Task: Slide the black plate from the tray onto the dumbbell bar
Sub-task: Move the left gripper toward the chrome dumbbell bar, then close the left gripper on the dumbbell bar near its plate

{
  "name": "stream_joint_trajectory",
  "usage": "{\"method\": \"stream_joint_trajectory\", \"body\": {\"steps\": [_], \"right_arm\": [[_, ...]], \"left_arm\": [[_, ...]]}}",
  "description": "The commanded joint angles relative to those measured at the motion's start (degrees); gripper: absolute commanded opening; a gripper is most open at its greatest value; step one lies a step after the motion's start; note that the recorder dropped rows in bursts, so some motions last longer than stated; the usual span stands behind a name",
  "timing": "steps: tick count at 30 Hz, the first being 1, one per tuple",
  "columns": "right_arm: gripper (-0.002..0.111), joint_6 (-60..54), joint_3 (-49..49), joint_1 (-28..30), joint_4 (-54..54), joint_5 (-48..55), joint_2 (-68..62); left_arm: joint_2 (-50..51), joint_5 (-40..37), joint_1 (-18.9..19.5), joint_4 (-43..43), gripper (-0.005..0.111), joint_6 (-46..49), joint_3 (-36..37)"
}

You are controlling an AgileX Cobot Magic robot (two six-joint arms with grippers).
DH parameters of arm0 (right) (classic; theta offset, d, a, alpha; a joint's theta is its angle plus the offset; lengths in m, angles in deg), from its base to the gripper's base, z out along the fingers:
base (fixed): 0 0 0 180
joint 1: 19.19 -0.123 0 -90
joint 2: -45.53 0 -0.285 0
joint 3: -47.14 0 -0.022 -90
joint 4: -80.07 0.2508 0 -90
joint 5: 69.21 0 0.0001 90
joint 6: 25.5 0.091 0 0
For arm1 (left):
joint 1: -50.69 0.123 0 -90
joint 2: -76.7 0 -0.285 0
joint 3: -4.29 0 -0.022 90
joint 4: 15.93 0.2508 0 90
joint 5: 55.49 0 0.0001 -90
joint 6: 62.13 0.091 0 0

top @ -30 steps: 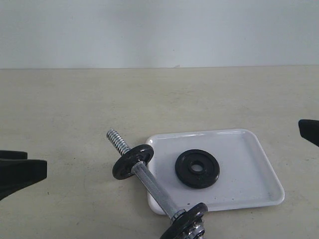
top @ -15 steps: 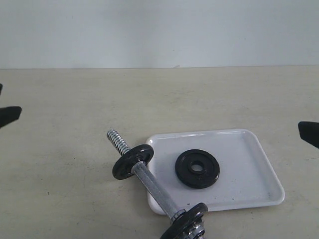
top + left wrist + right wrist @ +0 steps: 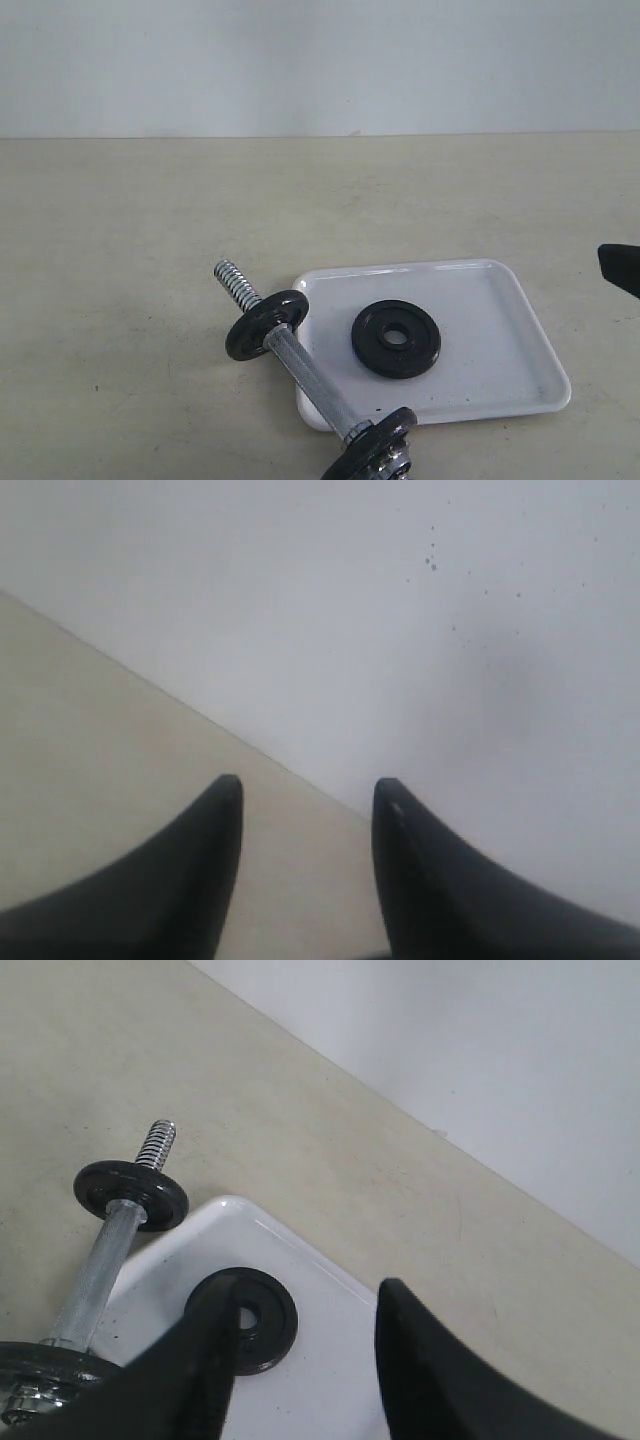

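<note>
Left hand (image 3: 308, 795) withdrew; round black plate (image 3: 396, 338) lies flat.

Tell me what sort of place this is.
Most likely a robot test bench, not a gym: a bare beige table against a plain white wall, with staged props, a white tray holding one black plate and a dumbbell bar at its edge, and the right gripper pointed at them.

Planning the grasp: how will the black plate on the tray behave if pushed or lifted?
The black plate looks like solid metal: probably stiff and heavy for its size. Lying flat on the glossy tray, it likely slides when pushed, not rolls. Its low rim may be hard to pinch.
</note>
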Motion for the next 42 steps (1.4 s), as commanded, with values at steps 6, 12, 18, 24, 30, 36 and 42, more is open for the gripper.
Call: {"method": "stream_joint_trajectory", "body": {"steps": [6, 12, 18, 24, 30, 36, 42], "right_arm": [[0.039, -0.1, 0.2, -0.1, 1.9, -0.2, -0.1], [0.039, -0.2, 0.2, -0.1, 2.9, -0.7, -0.1], [0.039, -0.2, 0.2, -0.1, 3.0, -0.6, -0.1], [0.039, -0.2, 0.2, -0.1, 3.0, -0.6, -0.1], [0.039, -0.2, 0.2, -0.1, 3.0, -0.6, -0.2], [0.039, -0.2, 0.2, -0.1, 3.0, -0.7, -0.4], [0.039, -0.2, 0.2, -0.1, 3.0, -0.7, -0.4]], "left_arm": [[0.1, -12.3, -0.3, 35.6, 0.035, 27.6, -0.3], [2.9, -25.7, -0.3, 27.2, 0.035, 25.0, -0.3], [12.3, -36.6, -2.7, 15.8, 0.038, 6.6, -0.3], [24.4, -34.1, -10.6, 18.0, 0.038, -8.8, -0.3], [36.0, -26.5, -21.8, 11.6, 0.038, -11.1, -0.3], [45.1, -22.4, -31.9, -0.8, 0.038, -5.3, -3.5], [51.5, -17.1, -38.1, -0.8, 0.046, -12.6, -9.2]]}}
